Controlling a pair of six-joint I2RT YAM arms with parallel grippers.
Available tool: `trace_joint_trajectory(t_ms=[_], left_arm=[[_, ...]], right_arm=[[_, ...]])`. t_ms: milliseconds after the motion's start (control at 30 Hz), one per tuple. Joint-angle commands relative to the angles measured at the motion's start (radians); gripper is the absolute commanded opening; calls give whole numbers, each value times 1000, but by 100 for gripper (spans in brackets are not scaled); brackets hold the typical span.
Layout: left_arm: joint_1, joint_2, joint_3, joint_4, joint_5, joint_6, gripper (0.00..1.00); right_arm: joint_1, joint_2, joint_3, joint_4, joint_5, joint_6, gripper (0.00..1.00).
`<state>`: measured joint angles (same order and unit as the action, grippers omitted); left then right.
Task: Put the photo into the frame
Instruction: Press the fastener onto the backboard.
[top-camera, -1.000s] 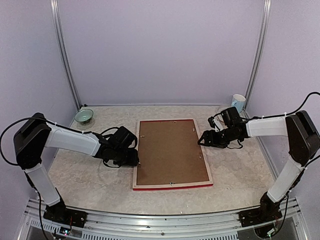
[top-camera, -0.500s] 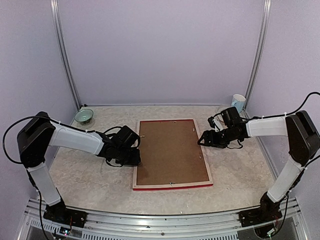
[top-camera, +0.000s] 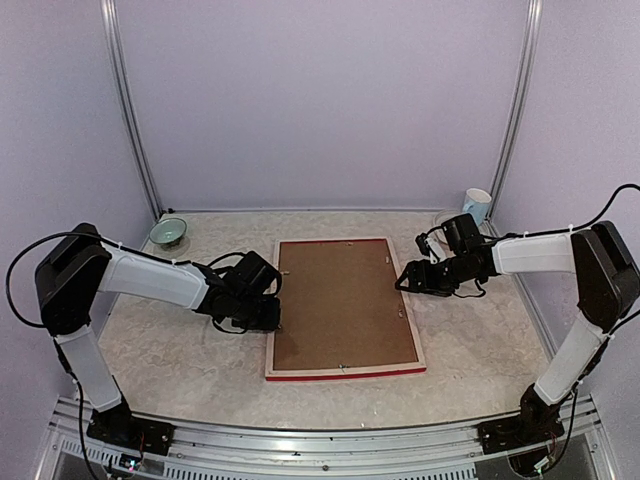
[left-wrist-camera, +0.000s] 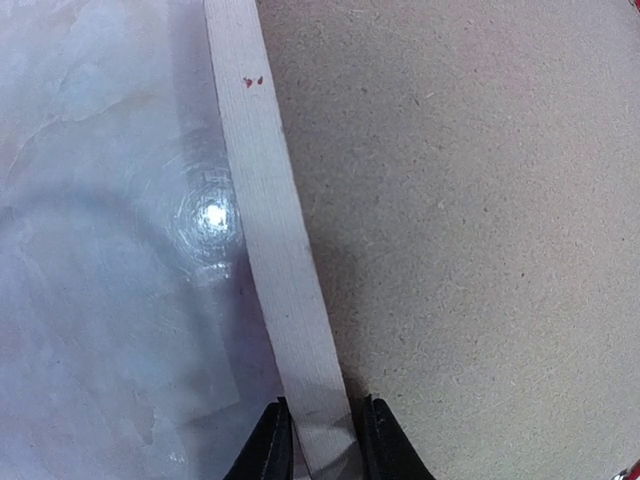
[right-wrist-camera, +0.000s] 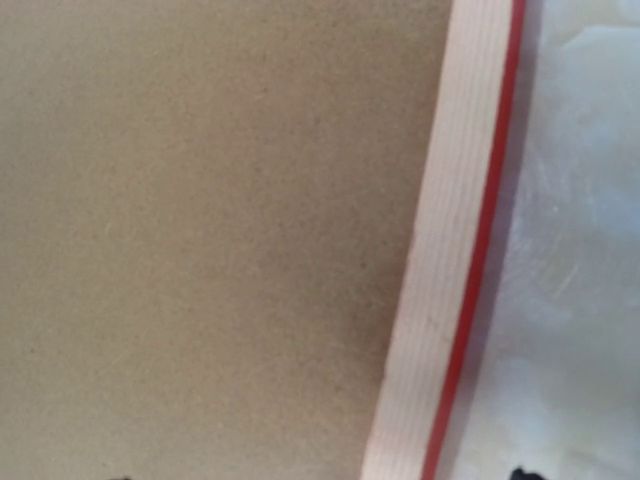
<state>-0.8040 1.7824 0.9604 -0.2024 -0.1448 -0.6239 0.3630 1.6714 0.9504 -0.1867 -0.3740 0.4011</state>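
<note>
The frame (top-camera: 345, 372) lies face down in the middle of the table, pale wood back up and red edge showing. A plain brown backing board (top-camera: 340, 305) fills it. The photo is not in view. My left gripper (top-camera: 272, 322) sits low at the frame's left rail. In the left wrist view its fingertips (left-wrist-camera: 272, 450) stand close on either side of the pale rail (left-wrist-camera: 270, 220), shut on it. My right gripper (top-camera: 402, 282) is at the right rail (right-wrist-camera: 440, 300), jaws wide apart and holding nothing, over the board (right-wrist-camera: 200, 250).
A green bowl (top-camera: 168, 232) stands at the back left. A white mug (top-camera: 477, 205) stands at the back right, behind my right arm. Metal posts and lilac walls close in the table on three sides.
My left gripper has shifted slightly right, up to the frame's left rail. The right arm and the frame have not moved.
</note>
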Motion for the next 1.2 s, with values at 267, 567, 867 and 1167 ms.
trace_joint_trajectory(t_ms=[267, 567, 867, 1167], left_arm=[[-6, -22, 6, -36, -46, -6, 38], [-15, -22, 36, -24, -17, -11, 46], [-21, 19, 29, -46, 5, -14, 44], [-21, 18, 25, -59, -18, -20, 36]], right_arm=[[-13, -9, -8, 18, -3, -3, 81], [-13, -8, -9, 19, -3, -4, 81], [-13, -5, -12, 22, -4, -3, 81], [-13, -7, -12, 21, -5, -1, 81]])
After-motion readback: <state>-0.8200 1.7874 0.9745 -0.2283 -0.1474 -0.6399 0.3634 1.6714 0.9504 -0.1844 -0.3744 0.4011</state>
